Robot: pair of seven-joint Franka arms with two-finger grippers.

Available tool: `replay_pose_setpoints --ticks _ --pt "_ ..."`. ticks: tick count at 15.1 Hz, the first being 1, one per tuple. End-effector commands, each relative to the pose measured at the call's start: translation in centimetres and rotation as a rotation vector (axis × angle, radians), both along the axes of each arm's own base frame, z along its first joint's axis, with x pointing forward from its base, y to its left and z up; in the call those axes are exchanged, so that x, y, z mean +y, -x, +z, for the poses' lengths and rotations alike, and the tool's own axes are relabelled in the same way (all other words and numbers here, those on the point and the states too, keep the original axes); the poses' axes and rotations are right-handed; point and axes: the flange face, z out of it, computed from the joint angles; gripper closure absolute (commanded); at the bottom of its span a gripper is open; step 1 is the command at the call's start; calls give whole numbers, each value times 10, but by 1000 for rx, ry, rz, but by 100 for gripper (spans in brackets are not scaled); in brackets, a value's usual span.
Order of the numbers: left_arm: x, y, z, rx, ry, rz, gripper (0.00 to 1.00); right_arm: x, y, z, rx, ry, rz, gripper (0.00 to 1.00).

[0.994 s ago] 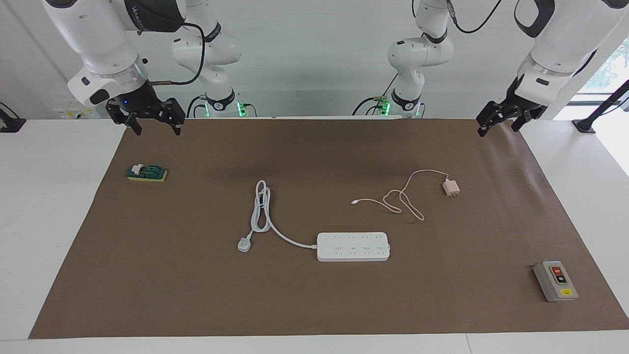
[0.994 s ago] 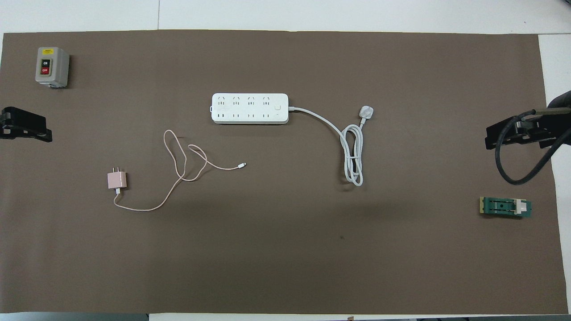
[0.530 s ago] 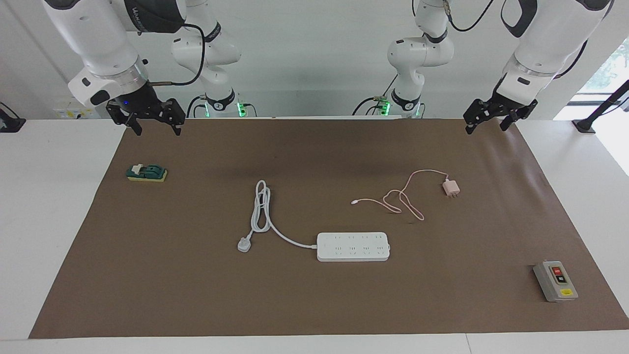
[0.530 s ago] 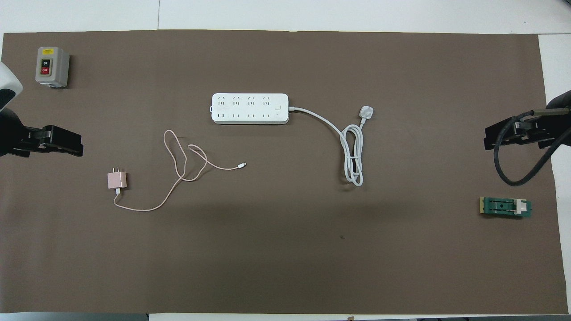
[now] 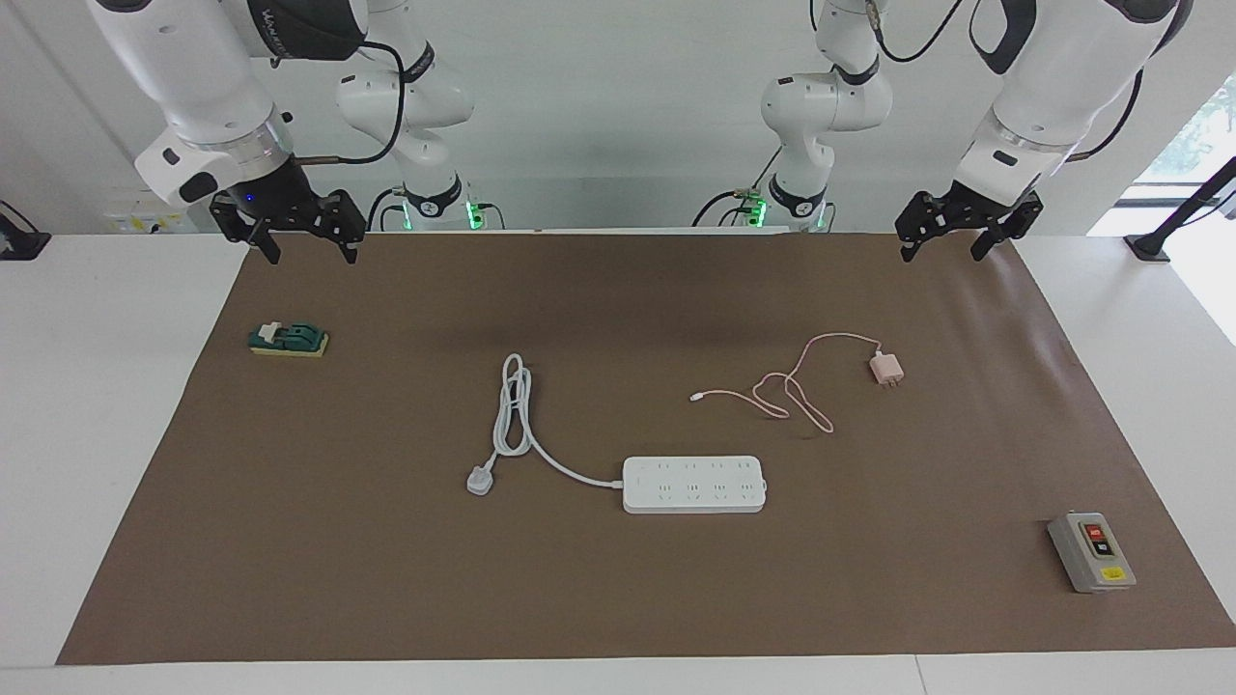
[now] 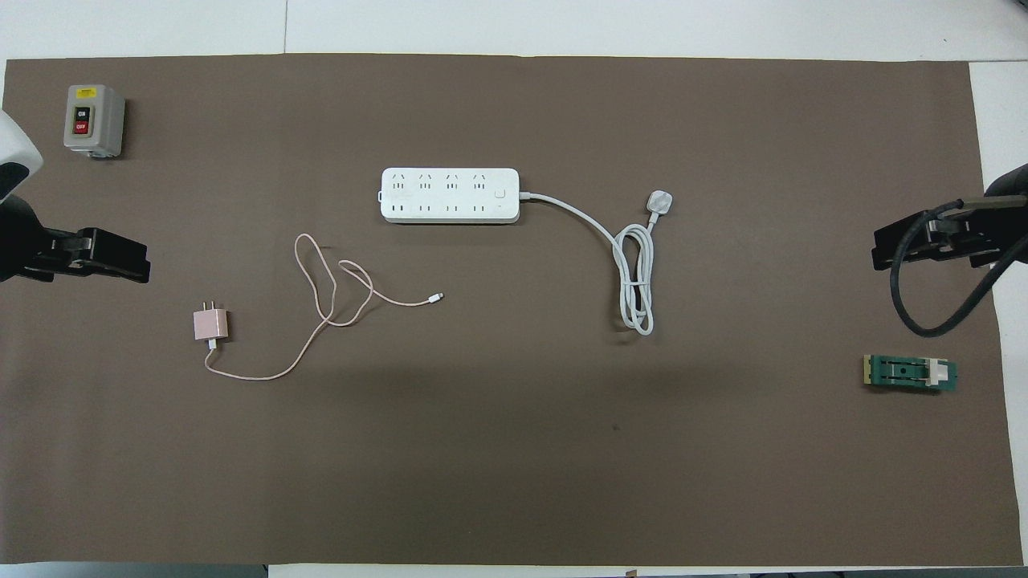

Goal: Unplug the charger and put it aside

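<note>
Two pincers hang spread and empty above opposite ends of the brown-matted surface (image 5: pixel 618 598). The left pincer (image 5: pixel 951 236) is over the mat's edge at the left arm's end, roughly in line with the charger and probably the better placed to reach it; the right pincer (image 5: pixel 304 236) waits over the right arm's end. The small pale pink cube-shaped charger (image 5: pixel 886 369) lies flat on the mat with its prongs free, well apart from the long white multi-socket power strip (image 5: pixel 694 484), which lies farther from the robots. Its thin pink cable (image 5: pixel 792 386) loops loosely toward the middle of the surface and ends in a tiny white connector (image 5: pixel 694 396) that touches nothing. Judged from this layout, the charger is already out of the strip and set aside, so little of the task seems left. The strip's thick white cord (image 5: pixel 512 415) lies coiled beside it, its plug (image 5: pixel 480 480) unconnected. A grey box with red and black buttons (image 5: pixel 1091 550) and a small green and yellow block (image 5: pixel 288 339) rest near opposite ends, clear of any reach toward the charger.
</note>
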Motion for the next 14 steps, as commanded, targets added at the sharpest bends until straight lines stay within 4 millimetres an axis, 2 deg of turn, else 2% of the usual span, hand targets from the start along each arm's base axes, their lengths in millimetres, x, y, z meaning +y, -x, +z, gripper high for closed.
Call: replay_pose_setpoints --ticks 1,14 --pt "1 3 0 -11 0 -15 0 -4 6 2 -10 -12 15 0" --pt "1 4 2 -12 23 -61 0 -4 6 2 -10 -12 15 0"
